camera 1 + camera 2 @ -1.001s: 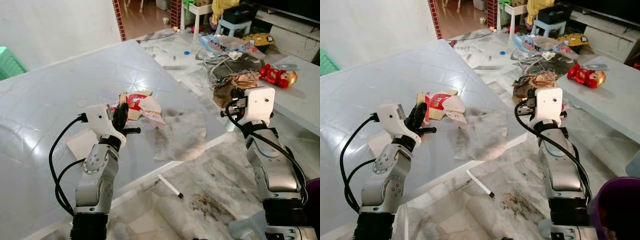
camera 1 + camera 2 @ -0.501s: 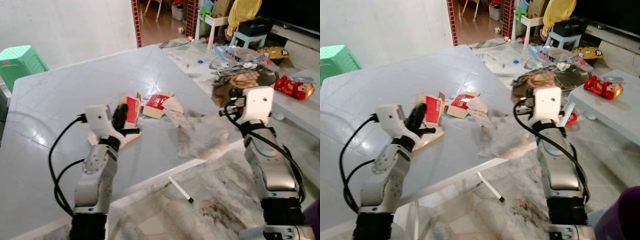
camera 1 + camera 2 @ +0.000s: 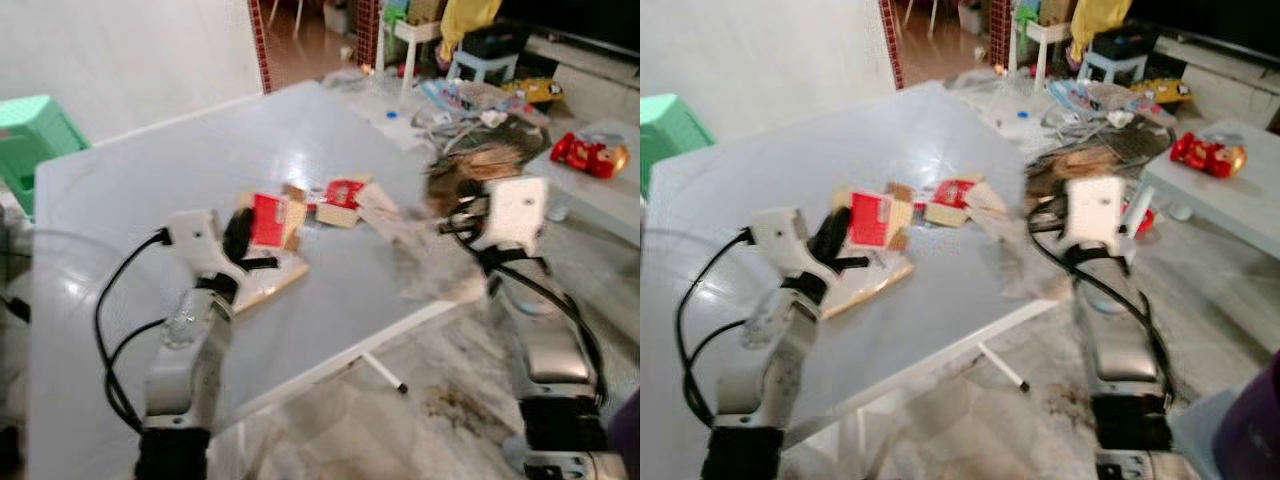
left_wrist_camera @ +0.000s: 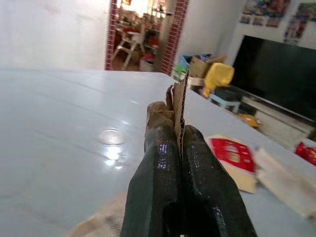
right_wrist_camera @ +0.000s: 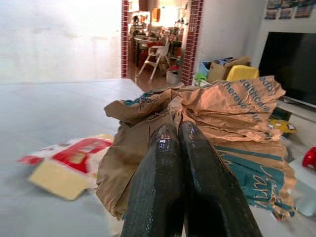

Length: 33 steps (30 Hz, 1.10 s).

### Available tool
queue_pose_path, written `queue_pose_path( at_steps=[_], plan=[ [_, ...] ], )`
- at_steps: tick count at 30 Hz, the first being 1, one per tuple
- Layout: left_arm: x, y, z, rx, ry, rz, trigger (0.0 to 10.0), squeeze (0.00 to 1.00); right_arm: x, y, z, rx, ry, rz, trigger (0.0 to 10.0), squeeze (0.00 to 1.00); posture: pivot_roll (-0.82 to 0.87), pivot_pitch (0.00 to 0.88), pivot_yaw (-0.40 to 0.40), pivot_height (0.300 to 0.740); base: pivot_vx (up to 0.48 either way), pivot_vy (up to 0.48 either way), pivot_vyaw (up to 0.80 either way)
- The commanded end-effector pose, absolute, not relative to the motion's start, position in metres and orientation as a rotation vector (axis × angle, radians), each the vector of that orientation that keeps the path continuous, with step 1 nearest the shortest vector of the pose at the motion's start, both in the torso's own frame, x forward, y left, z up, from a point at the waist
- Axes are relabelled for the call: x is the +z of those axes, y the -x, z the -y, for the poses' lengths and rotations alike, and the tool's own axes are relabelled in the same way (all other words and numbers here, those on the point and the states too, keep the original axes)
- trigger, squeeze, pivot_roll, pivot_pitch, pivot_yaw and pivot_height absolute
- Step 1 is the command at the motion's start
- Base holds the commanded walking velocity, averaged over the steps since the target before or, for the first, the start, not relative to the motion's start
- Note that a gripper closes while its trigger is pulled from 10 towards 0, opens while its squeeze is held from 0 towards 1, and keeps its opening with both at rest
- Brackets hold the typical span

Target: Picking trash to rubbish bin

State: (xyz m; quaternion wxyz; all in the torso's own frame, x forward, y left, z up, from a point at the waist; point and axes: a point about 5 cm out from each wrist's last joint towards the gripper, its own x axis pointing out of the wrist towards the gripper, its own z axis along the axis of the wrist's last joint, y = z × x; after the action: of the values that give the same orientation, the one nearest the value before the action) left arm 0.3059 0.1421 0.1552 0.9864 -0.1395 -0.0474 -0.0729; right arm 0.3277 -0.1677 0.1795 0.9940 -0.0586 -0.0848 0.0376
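My left gripper (image 3: 240, 228) is raised over the white table (image 3: 150, 190) and is shut on a thin piece of red-and-brown cardboard (image 3: 268, 218). In the left wrist view the cardboard's edge (image 4: 178, 96) stands pinched between the fingers. My right gripper (image 5: 177, 129) is shut on a crumpled brown paper bag (image 5: 232, 111), held up beside the table's right corner (image 3: 478, 165). More trash lies on the table: a red-and-tan carton piece (image 3: 345, 190), a flat tan sheet (image 3: 268, 282) and a grey crumpled sheet (image 3: 430, 270) at the edge.
A green stool (image 3: 30, 125) stands at the far left. A low white table (image 3: 600, 190) with a red toy (image 3: 590, 152) is on the right. Clutter covers the floor beyond. A purple rim (image 3: 1262, 410) shows at the lower right. The picture is blurred.
The whole picture has shifted and blurred, so the camera has moved. Both grippers keep their hold, the left on the cardboard and the right on the paper bag.
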Motion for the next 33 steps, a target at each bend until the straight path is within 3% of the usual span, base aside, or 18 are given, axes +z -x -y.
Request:
queue_pose_path(
  at_steps=[1,5,14,33],
  plan=[
    [0.1567,-0.3057,-0.1336,-0.180,0.283,0.093,0.8,0.00,0.1835,-0.3272,0.1749,0.050,0.119,0.182,10.0,0.00,-0.04,0.056,0.074,0.740,0.000,0.000,0.00],
    [0.1572,-0.3057,-0.1319,-0.189,0.281,0.092,1.1,0.00,0.1833,-0.3274,0.1753,0.048,0.120,0.178,10.0,0.00,-0.04,0.055,0.074,0.740,0.000,0.000,-0.67],
    [0.1564,-0.3061,-0.1327,-0.184,0.274,0.089,0.0,0.00,0.1830,-0.3277,0.1755,0.046,0.120,0.177,10.0,0.00,-0.04,0.055,0.074,0.740,0.000,0.000,-0.80],
    [0.1557,-0.3066,-0.1323,-0.188,0.274,0.083,0.0,0.00,0.1835,-0.3280,0.1761,0.046,0.125,0.178,10.0,0.00,-0.04,0.052,0.076,0.740,0.000,0.000,-0.80]
  ],
)
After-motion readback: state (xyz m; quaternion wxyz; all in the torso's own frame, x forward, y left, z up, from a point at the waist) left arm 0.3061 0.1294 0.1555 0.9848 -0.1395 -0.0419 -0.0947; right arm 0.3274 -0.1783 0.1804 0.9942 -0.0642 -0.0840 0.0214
